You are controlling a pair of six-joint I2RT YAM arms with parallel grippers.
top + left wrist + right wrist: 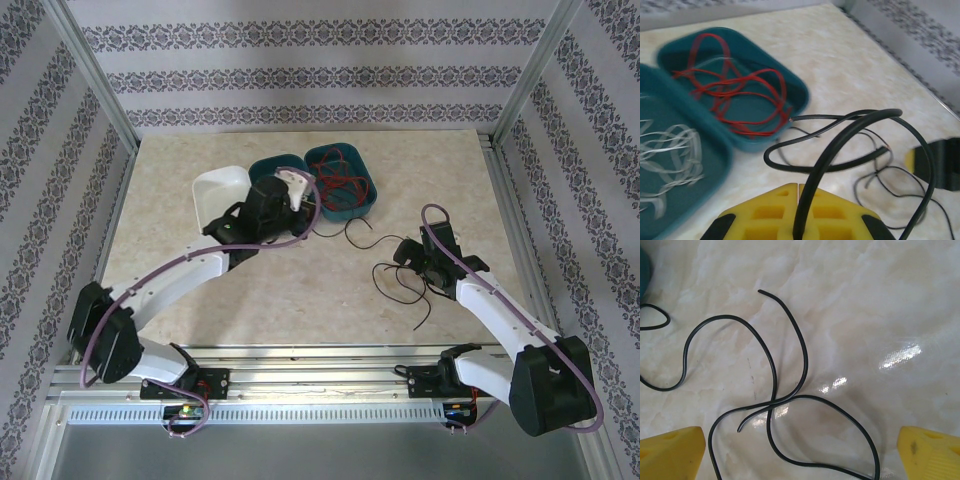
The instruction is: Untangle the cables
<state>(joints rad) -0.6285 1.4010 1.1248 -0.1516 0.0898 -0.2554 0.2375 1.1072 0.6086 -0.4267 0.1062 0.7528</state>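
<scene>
Black cables [805, 357] lie in loose, crossing curves on the table [300, 300], directly beneath the right gripper [801, 440]. Its two yellow fingers are spread wide, one on each side of the loops, touching nothing. In the top view these cables [385, 275] trail from just left of that gripper [408, 258] down toward the near edge.

One black cable [880, 114] rises from between the closed yellow fingers of the left gripper [798, 190], which pinches it. From there it arches up and to the gripper's right in a large loop that hangs over thinner black strands on the table.

Ahead of the left gripper and to its left sit two separate open teal bins. Red cables [740, 95] are coiled in the farther bin. White cables [670, 150] lie in the nearer one, blurred.

From above, the left gripper [297, 195] hovers at the bins' near edge [365, 205], with the red cables [340, 170] just beyond it. A white tub [215, 190] rests tilted to the gripper's left.
</scene>
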